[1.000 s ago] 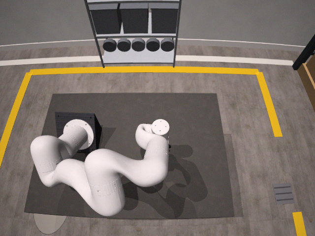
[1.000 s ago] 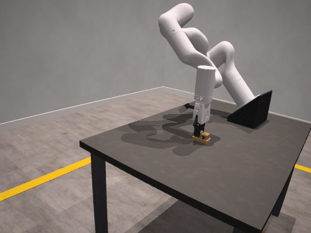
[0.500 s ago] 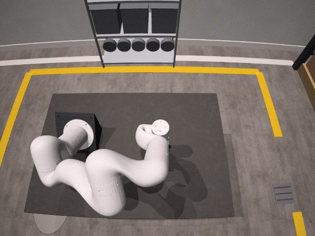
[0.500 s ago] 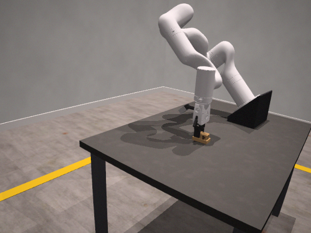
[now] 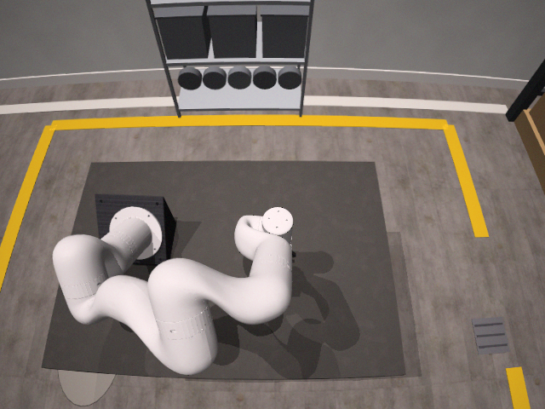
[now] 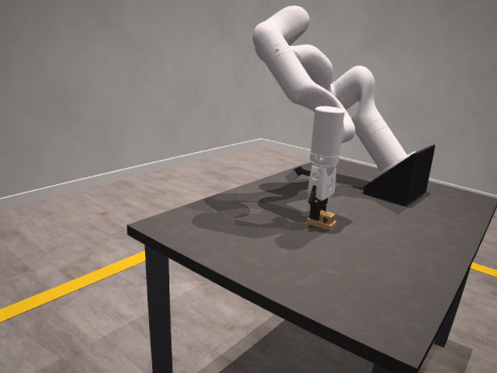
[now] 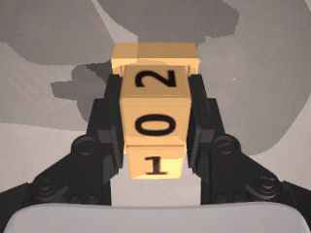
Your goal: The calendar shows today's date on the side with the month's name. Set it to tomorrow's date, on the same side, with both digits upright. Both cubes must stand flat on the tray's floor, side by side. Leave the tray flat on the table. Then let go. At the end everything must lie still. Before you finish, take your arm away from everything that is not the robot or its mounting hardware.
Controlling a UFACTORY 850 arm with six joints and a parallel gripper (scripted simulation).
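In the wrist view my gripper [image 7: 155, 94] is shut on a wooden date cube [image 7: 155, 126], with a black finger on each side of it. That cube shows a 0 on top and a 2 on the side nearest the camera. Just below it in the picture a second cube [image 7: 155, 80] shows a 1. The wooden tray [image 7: 155, 54] lies under and behind the cubes. In the exterior view the gripper [image 6: 317, 209] stands upright over the left part of the tray [image 6: 321, 222], and the free cube [image 6: 328, 218] shows a 4 on its side. In the top view the arm's wrist [image 5: 277, 220] hides the calendar.
The arm's black base block [image 6: 401, 176] stands at the table's back right, also seen in the top view [image 5: 132, 220]. A shelf rack [image 5: 232, 53] stands on the floor behind the table. The table edge [image 6: 241, 277] is well in front of the tray.
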